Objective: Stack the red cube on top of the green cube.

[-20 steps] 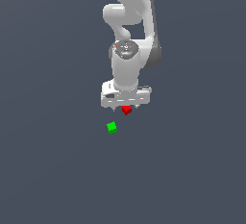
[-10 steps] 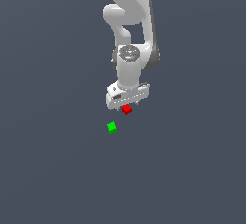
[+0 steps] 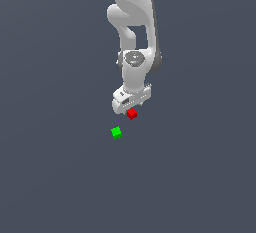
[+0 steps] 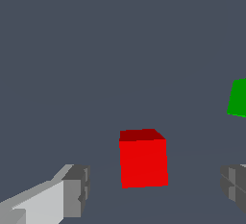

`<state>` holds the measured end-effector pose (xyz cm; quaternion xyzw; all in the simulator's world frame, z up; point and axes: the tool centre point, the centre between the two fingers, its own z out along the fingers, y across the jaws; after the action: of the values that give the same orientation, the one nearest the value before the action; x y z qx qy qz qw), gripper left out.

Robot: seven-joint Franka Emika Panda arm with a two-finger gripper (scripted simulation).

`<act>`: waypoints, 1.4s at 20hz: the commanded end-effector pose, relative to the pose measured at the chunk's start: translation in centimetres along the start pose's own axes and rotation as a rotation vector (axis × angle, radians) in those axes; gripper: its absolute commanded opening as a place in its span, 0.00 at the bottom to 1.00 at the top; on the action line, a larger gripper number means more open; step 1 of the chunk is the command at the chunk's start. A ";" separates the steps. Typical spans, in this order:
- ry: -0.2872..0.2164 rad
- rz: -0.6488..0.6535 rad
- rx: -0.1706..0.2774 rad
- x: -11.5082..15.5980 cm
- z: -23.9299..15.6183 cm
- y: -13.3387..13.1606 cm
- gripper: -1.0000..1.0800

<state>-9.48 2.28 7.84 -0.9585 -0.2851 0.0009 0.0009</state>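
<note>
The red cube lies on the grey floor just under the white gripper. In the wrist view the red cube sits between the two grey fingertips, with a gap on each side, so the gripper is open and not touching it. The green cube lies on the floor a short way to the exterior view's left of the red cube and lower in that picture. It shows at the edge of the wrist view.
The white arm rises above the gripper. The plain dark grey floor spreads all around.
The gripper has turned about its vertical axis and shifted slightly above the red cube. Both cubes have stayed in place.
</note>
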 end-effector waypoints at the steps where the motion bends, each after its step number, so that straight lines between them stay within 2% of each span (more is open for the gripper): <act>1: 0.001 -0.031 -0.001 -0.4 0.4 -0.2 0.96; 12: 0.001 -0.052 -0.002 -0.7 1.3 -0.2 0.96; 21: 0.001 -0.056 -0.002 -0.8 4.9 -0.3 0.96; 27: 0.001 -0.057 -0.003 -0.8 5.9 -0.2 0.96; 28: 0.001 -0.057 -0.003 -0.8 5.9 -0.2 0.00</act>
<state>-10.33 2.05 2.05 -0.9501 -0.3120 0.0006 0.0001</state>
